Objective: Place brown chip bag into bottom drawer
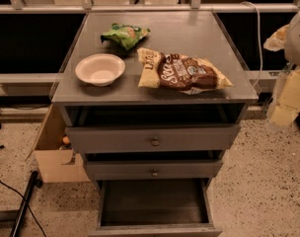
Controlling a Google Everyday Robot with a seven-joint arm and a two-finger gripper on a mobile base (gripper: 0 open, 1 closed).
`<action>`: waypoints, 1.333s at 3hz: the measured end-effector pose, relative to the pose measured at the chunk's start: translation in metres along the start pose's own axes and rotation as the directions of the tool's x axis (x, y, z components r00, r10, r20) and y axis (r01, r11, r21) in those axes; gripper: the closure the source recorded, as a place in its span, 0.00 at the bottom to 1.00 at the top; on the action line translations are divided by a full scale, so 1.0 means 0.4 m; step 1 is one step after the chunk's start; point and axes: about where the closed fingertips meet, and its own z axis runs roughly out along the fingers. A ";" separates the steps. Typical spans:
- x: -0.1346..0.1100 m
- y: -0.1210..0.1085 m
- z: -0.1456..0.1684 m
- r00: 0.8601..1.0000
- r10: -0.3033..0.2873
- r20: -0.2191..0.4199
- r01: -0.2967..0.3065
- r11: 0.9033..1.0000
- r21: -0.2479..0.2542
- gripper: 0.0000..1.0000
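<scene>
The grey cabinet's flat counter [189, 38] stands above its deep, plain-fronted bottom drawer [155, 201], which is pulled out. The pale pincer [289, 90] hangs beyond the right edge, spread wide. The crinkly brown chip bag [182, 72] lies by the front right corner. The round white bowl [100, 69] sits front left, with the small green chip bag [125, 34] behind it.

arm [299, 33]: enters at right edge | gripper [287, 95]: below it; points downward; mid-height
</scene>
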 end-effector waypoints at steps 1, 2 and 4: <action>0.000 0.000 0.000 1.000 0.000 0.000 0.000 1.000 0.000 0.00; -0.013 -0.010 0.006 1.000 -0.007 0.018 0.006 1.000 0.022 0.00; -0.069 -0.053 0.077 0.996 -0.015 0.083 0.010 0.997 0.072 0.00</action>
